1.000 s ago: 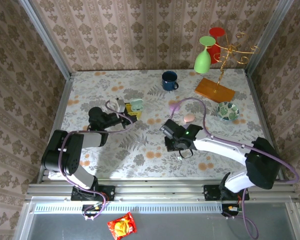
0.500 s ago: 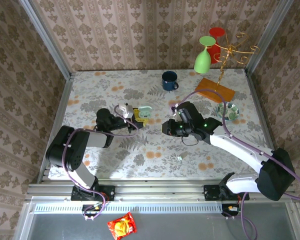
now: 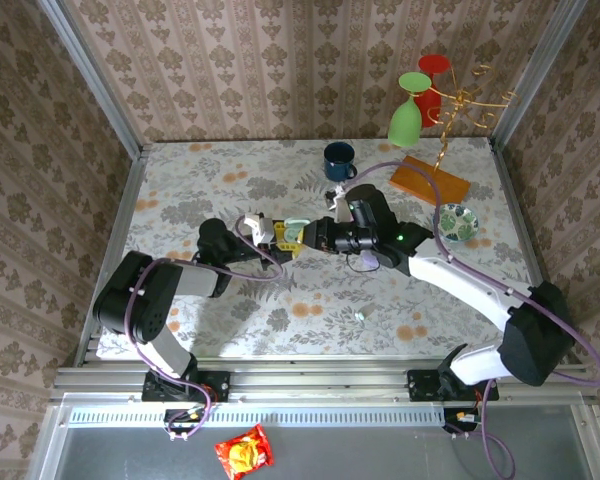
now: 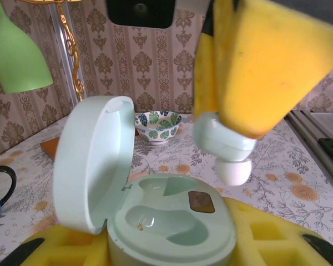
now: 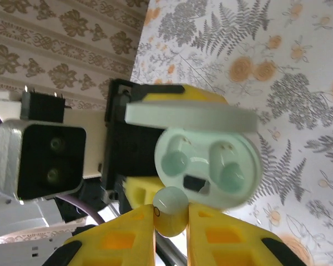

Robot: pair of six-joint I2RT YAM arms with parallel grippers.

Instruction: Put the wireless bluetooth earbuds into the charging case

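1. The right claw [image 5: 171, 224] pinches one earbud [image 5: 170, 209] between its yellow pads [image 5: 225, 235].
2. The earbud is a pale mint bud with a rounded whitish tip (smooth and glossy).
3. It hangs close above the charging case [image 4: 172, 227], apart from it in the left wrist view.
4. The charging case is mint too, its lid [image 4: 94, 160] standing open.
5. The left claw [image 3: 278, 234] is clamped on the charging case's base, over the flowered table [image 3: 310, 300].

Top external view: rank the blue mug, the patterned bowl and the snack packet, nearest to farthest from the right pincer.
1. Blue mug, behind the right pincer, toward the back wall.
2. Patterned bowl, off to its right.
3. Snack packet, off the table, past the near rail.
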